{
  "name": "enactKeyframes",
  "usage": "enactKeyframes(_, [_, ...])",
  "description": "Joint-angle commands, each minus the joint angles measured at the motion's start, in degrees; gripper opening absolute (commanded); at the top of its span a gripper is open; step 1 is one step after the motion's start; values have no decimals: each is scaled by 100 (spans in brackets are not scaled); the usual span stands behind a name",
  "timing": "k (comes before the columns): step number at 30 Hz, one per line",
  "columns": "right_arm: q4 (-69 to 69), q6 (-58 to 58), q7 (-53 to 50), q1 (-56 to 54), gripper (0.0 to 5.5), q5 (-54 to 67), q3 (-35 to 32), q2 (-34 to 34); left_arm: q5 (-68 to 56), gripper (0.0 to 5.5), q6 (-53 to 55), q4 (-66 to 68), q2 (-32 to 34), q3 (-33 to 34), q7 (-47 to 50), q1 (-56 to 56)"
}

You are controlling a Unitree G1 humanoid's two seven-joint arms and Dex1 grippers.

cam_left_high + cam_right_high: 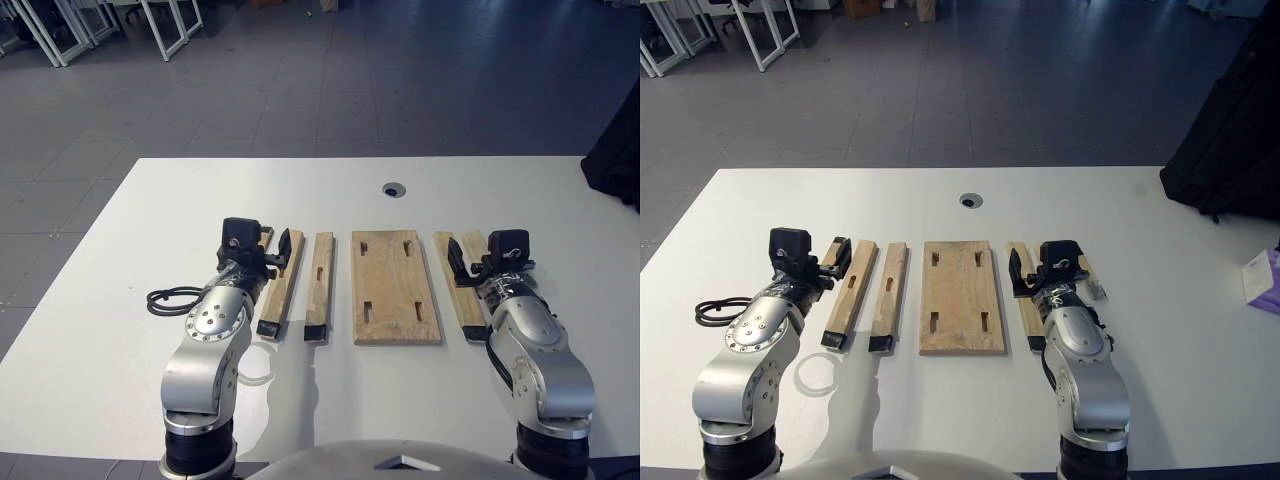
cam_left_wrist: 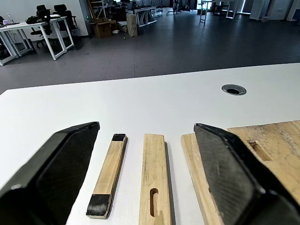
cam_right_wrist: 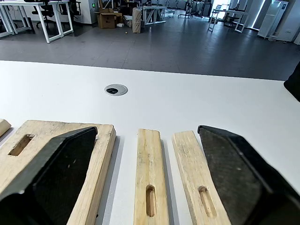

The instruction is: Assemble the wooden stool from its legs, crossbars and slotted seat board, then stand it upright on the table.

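Head view: white table (image 1: 150,230), stool in parts, nothing joined. Seat board (image 1: 395,285) lies flat mid-table, four slots showing. Left of it I see the inner left leg (image 1: 322,275) and the outer left leg (image 1: 280,295), parallel, close together but apart, with their black feet toward the robot. Right of the board is the inner right leg (image 1: 468,305), also flat and parallel to the board.

The left gripper (image 1: 268,250) hovers well above the far end of the outer left leg. The right gripper (image 1: 475,265) hovers well above the far half of the inner right leg. Neither one touches wood. A black cable (image 1: 168,298) is coiled left of the left arm. The grommet (image 1: 394,189) is beyond the board, well apart from the parts.

Left wrist view: jaws spread wide, grasping nothing. Between them on the table are a black-capped bar (image 2: 108,176) and the outer left leg, slot facing up. The inner left leg is partly behind one jaw, with the seat board just beside it.

Right wrist view: jaws spread wide here too, nothing gripped. Between them are the inner right leg and an outer right leg (image 3: 197,180), each with a slot facing up, near each other but not touching. A corner of the seat board sits behind the other jaw.
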Motion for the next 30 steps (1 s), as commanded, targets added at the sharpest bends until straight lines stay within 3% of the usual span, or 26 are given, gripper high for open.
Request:
enactKeyframes(1, [-9, 79, 78, -33, 396, 88, -56, -42, 63, 373, 58, -31, 0, -62, 50, 84])
enactKeyframes(14, [-80, 113, 106, 130, 396, 226, -164, -35, -23, 373, 102, -49, 316, -120, -215, 55])
enactKeyframes(30, [-40, 137, 153, 108, 396, 204, -116, -156, 15, 373, 16, -50, 238, -200, -149, 139])
